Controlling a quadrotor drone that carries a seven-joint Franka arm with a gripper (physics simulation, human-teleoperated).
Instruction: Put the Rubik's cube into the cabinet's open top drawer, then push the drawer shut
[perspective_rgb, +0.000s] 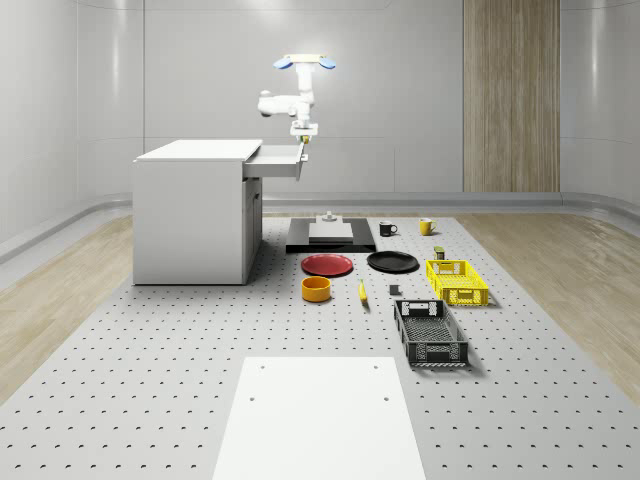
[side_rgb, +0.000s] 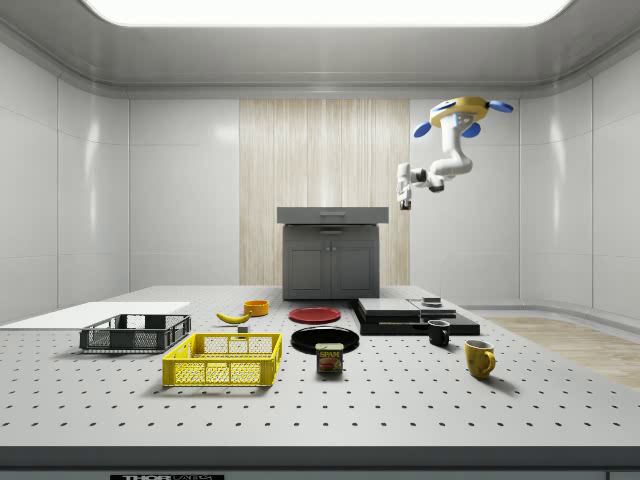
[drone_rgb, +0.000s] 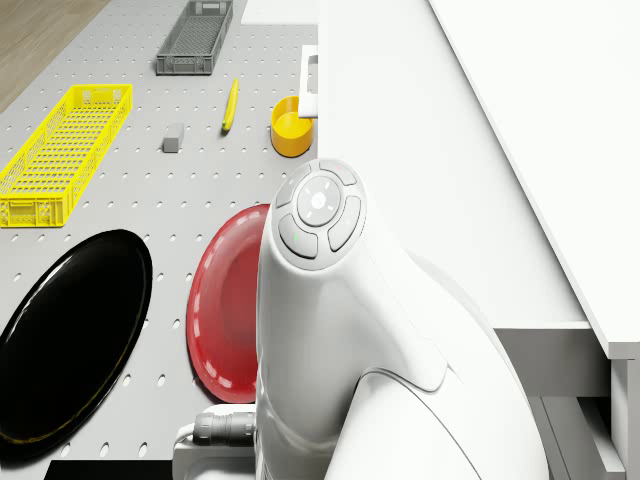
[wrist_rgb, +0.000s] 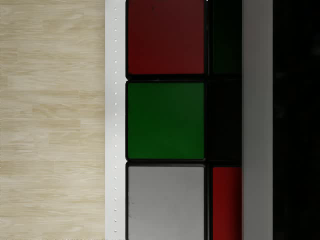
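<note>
1. Rubik's cube (wrist_rgb: 166, 120) sits right up against the wrist camera, red, green and white stickers facing it, pinched in the gripper (perspective_rgb: 303, 141). In the whole-scene view a small coloured block shows at the fingertips.
2. Judging by that view, the gripper hangs just past the far side of the open top drawer (perspective_rgb: 275, 162), which juts from the white cabinet (perspective_rgb: 190, 215) toward the whole-scene view's right. The wrist view looks down past the cube onto wood floor and the pale edge of the platform, so I judge the cube is just beyond the drawer's far side, not yet over its middle.
3. Above, the drone (perspective_rgb: 304, 62) hovers in the air off to one side of the drawer, arm bent down beneath it.
4. Progress, as I read it: the cube is picked up and carried to the cabinet. Left to do: bring it over the drawer, release it inside, then push the drawer shut.
5. Surface: a grey perforated platform (perspective_rgb: 180, 350) carries a red plate (perspective_rgb: 327, 265), black plate (perspective_rgb: 392, 262), yellow bowl (perspective_rgb: 316, 289), banana (perspective_rgb: 362, 292), yellow crate (perspective_rgb: 457, 282), dark crate (perspective_rgb: 430, 333) and two mugs.
6. Room: pale panelled walls, one wood panel, wood flooring around the platform.
</note>
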